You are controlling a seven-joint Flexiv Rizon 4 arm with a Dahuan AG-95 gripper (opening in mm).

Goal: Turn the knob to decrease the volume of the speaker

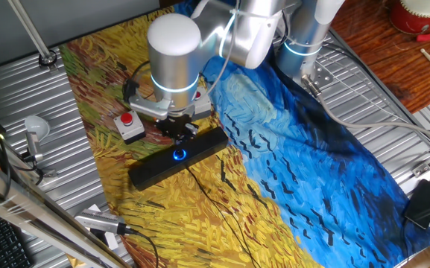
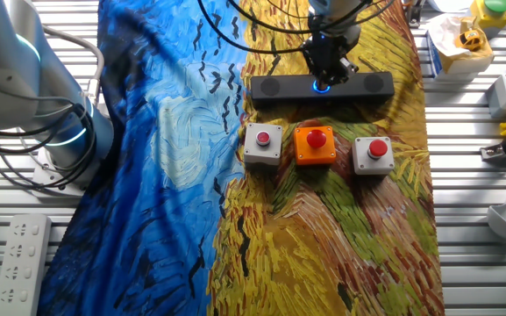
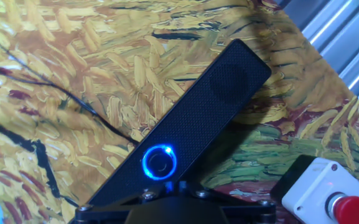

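The speaker (image 1: 151,170) is a long black bar lying on the painted cloth; it also shows in the other fixed view (image 2: 367,85) and the hand view (image 3: 223,93). The knob (image 1: 179,155) glows with a blue ring at its middle (image 2: 322,85) (image 3: 160,162). My gripper (image 1: 177,134) hangs just above the knob (image 2: 327,70). In the hand view the gripper (image 3: 179,183) has its fingertips close together at the knob's near edge, and the knob's face shows free. The jaws look shut and hold nothing.
Two grey boxes with red buttons (image 2: 263,143) (image 2: 373,154) and an orange box (image 2: 315,145) stand in a row beside the speaker. One grey box (image 3: 325,193) is close to the gripper. A thin black cable (image 3: 73,102) runs off the speaker. A small black box (image 1: 425,201) lies at the table edge.
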